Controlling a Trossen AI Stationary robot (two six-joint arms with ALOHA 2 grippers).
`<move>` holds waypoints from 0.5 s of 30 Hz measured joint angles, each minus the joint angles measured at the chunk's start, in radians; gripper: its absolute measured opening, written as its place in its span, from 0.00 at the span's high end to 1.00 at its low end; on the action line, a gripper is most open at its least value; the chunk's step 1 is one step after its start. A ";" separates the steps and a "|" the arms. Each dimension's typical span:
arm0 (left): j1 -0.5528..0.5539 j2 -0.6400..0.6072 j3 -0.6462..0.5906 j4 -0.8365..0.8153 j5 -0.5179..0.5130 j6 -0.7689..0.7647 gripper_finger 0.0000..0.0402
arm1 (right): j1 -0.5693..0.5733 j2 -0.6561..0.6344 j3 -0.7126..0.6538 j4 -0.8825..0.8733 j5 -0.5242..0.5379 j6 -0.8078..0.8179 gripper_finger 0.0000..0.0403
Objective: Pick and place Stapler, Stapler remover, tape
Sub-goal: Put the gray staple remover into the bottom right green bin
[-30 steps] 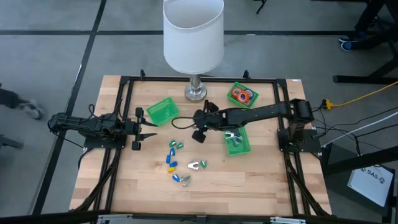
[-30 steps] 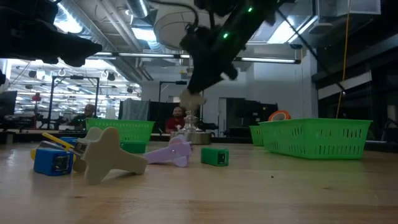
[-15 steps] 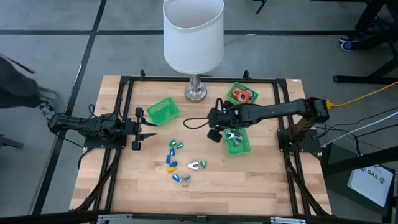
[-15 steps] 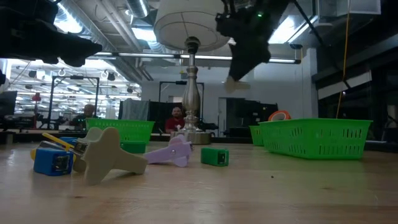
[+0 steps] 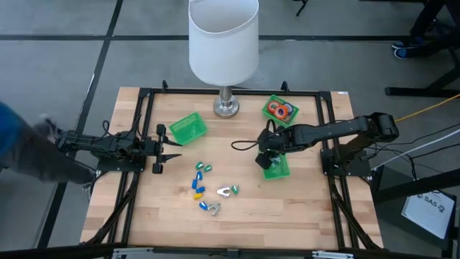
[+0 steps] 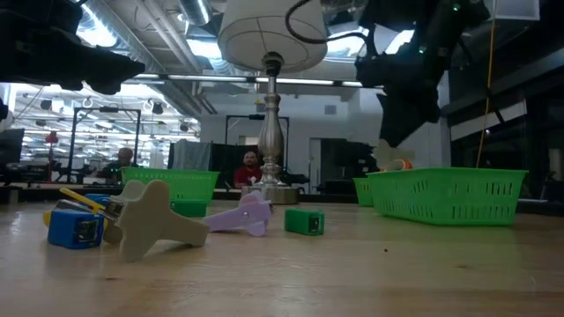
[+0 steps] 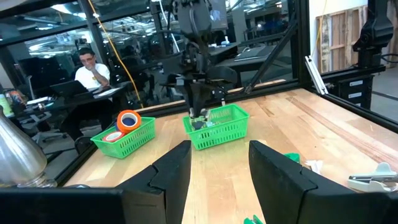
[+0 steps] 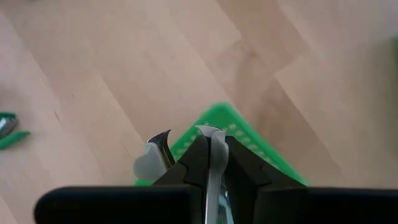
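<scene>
1 staple remover (image 8: 155, 155) clamped in right gripper (image 8: 210, 163); above green bin (image 5: 276, 166)

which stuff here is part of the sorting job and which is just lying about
Job: small blue and yellow staplers; silvery-grey claw-shaped staple removers; ring-shaped tape rolls; three green mesh bins; right pincer, gripping one remover.
Lying about: white-shaded metal lamp; idle left pincer.

Dark claw (image 6: 401, 106) above green bin (image 6: 449, 194); lamp (image 6: 269, 106) behind; staplers (image 6: 79, 220) left.
</scene>
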 joint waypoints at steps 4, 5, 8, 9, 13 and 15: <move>0.000 0.000 0.000 0.000 0.000 0.000 0.61 | -0.002 -0.015 -0.037 -0.014 -0.023 0.005 0.90; 0.000 0.000 0.000 0.000 0.000 0.000 0.61 | -0.003 -0.018 -0.044 -0.019 -0.035 0.007 0.90; 0.000 0.000 0.000 0.000 0.000 0.000 0.61 | -0.003 -0.017 -0.062 -0.025 -0.073 0.024 0.90; 0.000 0.000 0.000 0.000 0.000 0.000 0.61 | -0.002 -0.017 -0.068 -0.024 -0.074 0.026 0.90; 0.000 0.000 0.000 0.000 0.000 0.000 0.61 | -0.006 -0.017 -0.089 -0.023 -0.073 0.026 0.90; 0.000 0.000 0.000 0.000 0.000 0.000 0.61 | -0.009 -0.017 -0.091 -0.016 -0.072 0.026 0.90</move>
